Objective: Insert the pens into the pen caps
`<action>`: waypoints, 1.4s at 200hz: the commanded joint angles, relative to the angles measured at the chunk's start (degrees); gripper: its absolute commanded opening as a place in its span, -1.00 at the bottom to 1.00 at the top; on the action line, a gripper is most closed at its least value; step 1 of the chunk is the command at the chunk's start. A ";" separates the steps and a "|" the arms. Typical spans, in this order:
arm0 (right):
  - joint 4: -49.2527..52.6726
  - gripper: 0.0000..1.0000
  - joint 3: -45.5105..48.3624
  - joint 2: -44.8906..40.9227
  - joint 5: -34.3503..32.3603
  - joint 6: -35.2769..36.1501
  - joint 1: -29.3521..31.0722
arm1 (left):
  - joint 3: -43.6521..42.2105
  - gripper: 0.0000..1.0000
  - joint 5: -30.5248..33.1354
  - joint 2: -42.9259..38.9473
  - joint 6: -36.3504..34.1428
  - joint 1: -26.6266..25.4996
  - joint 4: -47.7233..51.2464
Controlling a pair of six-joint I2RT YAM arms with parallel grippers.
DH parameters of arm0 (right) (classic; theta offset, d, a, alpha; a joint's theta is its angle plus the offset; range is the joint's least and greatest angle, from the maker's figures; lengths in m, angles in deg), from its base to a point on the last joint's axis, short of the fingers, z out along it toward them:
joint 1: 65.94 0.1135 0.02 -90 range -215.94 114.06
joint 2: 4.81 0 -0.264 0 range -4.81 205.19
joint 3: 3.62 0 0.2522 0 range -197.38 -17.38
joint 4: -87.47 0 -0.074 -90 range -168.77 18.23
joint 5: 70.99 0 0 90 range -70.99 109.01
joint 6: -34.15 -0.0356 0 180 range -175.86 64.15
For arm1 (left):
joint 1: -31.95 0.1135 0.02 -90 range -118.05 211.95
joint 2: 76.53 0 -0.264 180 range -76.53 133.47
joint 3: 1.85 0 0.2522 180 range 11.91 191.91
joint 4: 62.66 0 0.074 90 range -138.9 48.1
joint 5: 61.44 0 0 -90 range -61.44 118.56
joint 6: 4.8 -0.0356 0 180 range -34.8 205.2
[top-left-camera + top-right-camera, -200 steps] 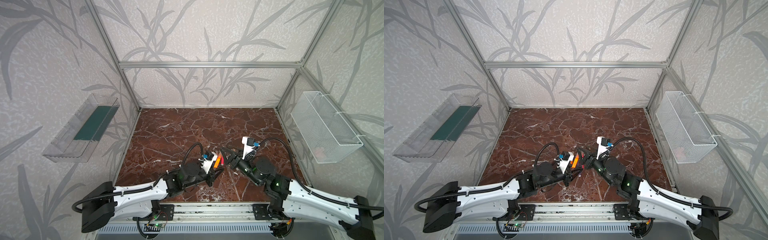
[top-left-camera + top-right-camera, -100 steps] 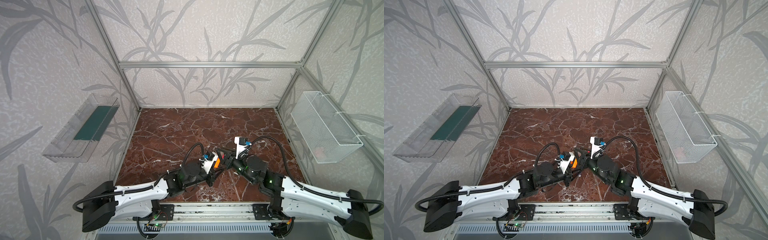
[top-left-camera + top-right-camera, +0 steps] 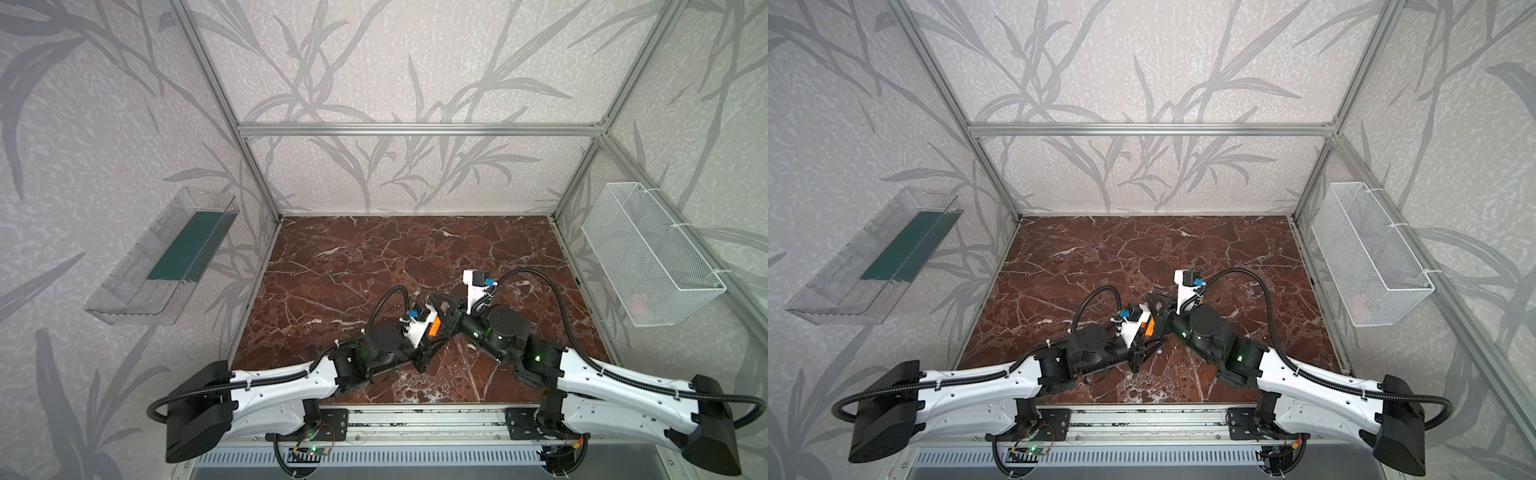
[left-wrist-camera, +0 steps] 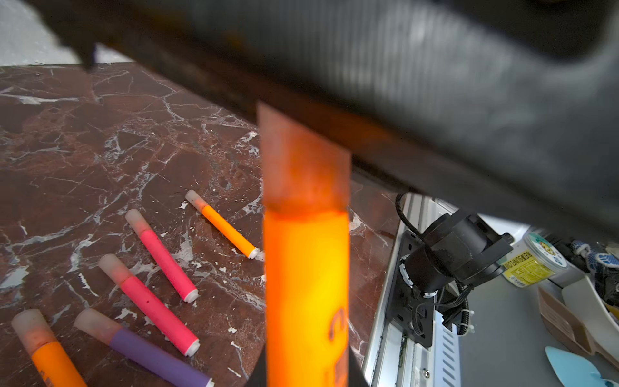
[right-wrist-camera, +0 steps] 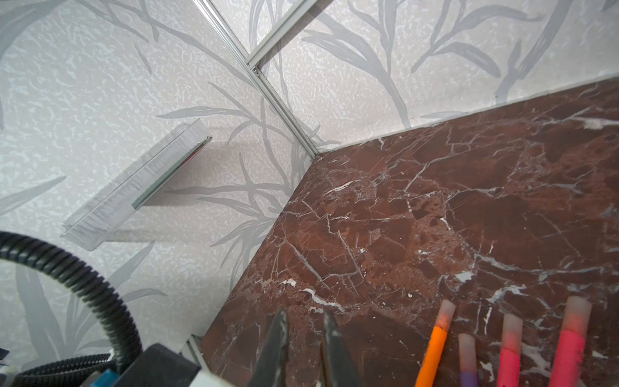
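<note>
The orange pen stands up out of the left gripper, whose jaws are clamped on its lower barrel. A translucent peach pen cap sits over its upper end, down to where the orange barrel begins. The cap's far end runs behind the dark, blurred body of the right gripper. That gripper's fingers are drawn together with only a slit between them and nothing seen in it; whether they touch the cap cannot be told.

In both top views the two arms reach low and inward from the front rail. They meet nose to nose above the front middle of the marble tabletop, the right wrist angled across toward the left.

Five capped pens lie on the marble below: a thin orange pen, a pink pen, a second pink pen, a purple pen and a second orange pen.

Dark print on the held barrel is too blurred to read. Beyond the table edge a jar has a yellow label with small lettering, not legible.
</note>
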 commanded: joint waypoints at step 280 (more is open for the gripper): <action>4.72 -1.00 0.03 14.14 4.09 -6.32 11.91 | 11.37 -1.00 16.80 -6.17 -15.89 10.03 7.67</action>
